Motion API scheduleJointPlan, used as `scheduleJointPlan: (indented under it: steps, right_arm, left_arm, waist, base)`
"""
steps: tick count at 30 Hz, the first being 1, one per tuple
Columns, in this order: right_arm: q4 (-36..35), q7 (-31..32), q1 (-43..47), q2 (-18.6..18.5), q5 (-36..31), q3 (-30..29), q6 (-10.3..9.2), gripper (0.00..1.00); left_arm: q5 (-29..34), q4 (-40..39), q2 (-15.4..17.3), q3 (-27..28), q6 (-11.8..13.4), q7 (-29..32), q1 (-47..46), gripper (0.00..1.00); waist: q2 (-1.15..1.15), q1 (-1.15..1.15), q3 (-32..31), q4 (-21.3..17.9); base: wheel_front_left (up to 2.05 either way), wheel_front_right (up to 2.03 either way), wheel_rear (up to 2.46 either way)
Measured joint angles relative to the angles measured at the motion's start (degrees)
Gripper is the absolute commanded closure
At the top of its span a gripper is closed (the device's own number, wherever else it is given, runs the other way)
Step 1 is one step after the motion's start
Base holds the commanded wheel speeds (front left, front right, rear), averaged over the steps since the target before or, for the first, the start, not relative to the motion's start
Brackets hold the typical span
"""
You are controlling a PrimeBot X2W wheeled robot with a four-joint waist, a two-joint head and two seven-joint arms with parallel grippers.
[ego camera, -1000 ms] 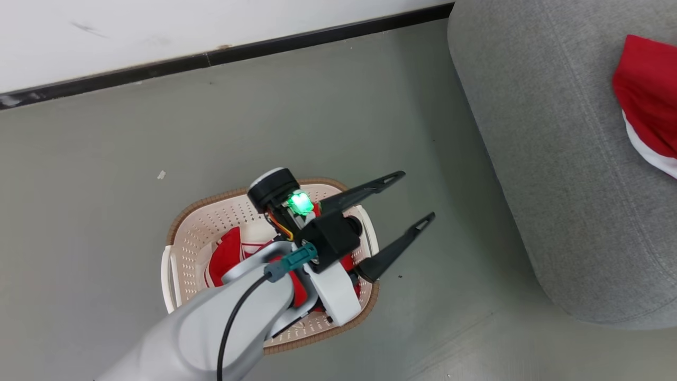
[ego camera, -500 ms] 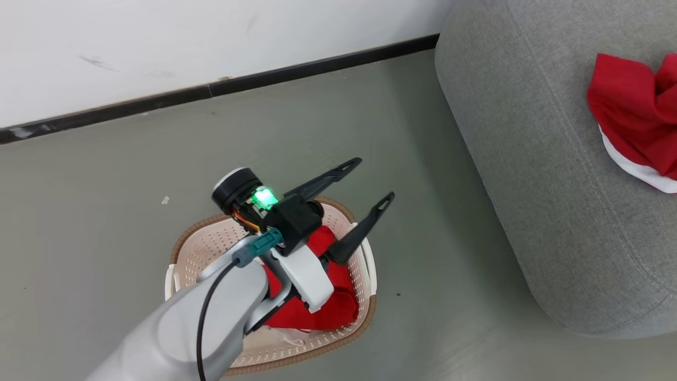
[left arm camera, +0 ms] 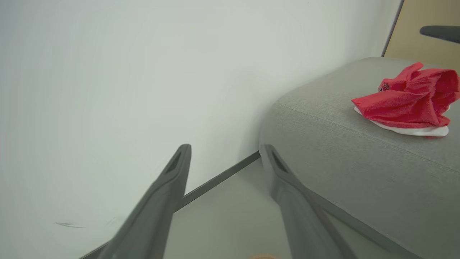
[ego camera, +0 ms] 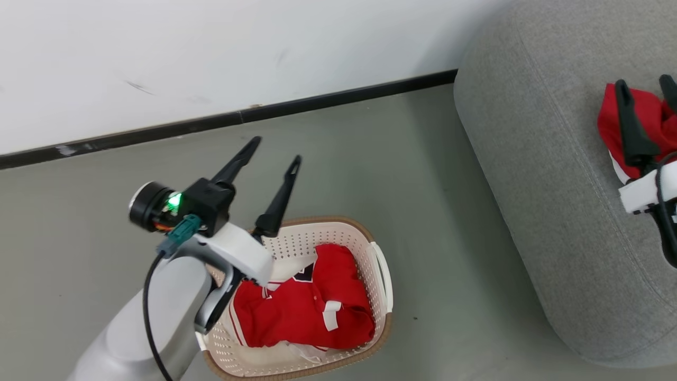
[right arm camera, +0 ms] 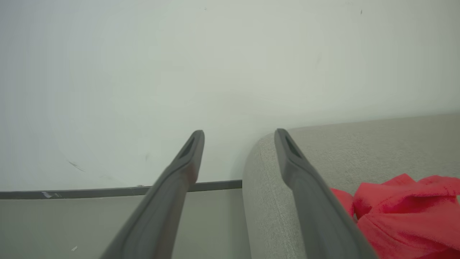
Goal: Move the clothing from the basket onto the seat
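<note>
Both claws gape wide, empty: left claw [ego camera: 276, 150] now swung clear of the basket's [ego camera: 317, 233] red clothing [ego camera: 312, 312], right claw [ego camera: 643, 82] over a garment [left arm camera: 409, 104] on the grey seat [ego camera: 529, 132], floor [ego camera: 396, 159] grey, wall [ego camera: 264, 47] white.

1. The left end effector [ego camera: 277, 150] has swung off the basket [ego camera: 338, 221]; its spread fingers [ego camera: 280, 197], earlier aimed toward the seat [ego camera: 529, 159], now aim at the wall [ego camera: 211, 53].
2. The clothing [ego camera: 307, 309], earlier hidden beneath that end effector, lies uncovered to its lower right.
3. The right end effector [ego camera: 643, 82] has come into view, jaws apart, over the red garment [ego camera: 605, 121].
</note>
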Motion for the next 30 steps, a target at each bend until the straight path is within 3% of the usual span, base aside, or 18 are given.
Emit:
scheduleJointPlan:
  steps: [12,30]
  right_arm:
    - [-1.52,-0.01,2.93,5.68,-5.39,-2.35,0.0,0.0]
    - [-3.14,-0.01,14.6,13.66,-12.88,-4.81,0.0,0.0]
  left_arm:
    - [-0.87,-0.18,2.74,9.21,4.87,-0.07,8.41,0.0]
    - [-1.56,-3.07,2.9,22.84,10.2,-0.07,21.86,0.0]
  waist:
    - [0.0,0.0,-4.56,3.21]
    - [0.0,0.0,-11.77,6.67]
  base:
    - [0.0,0.0,0.0]
    - [0.0,0.0,0.0]
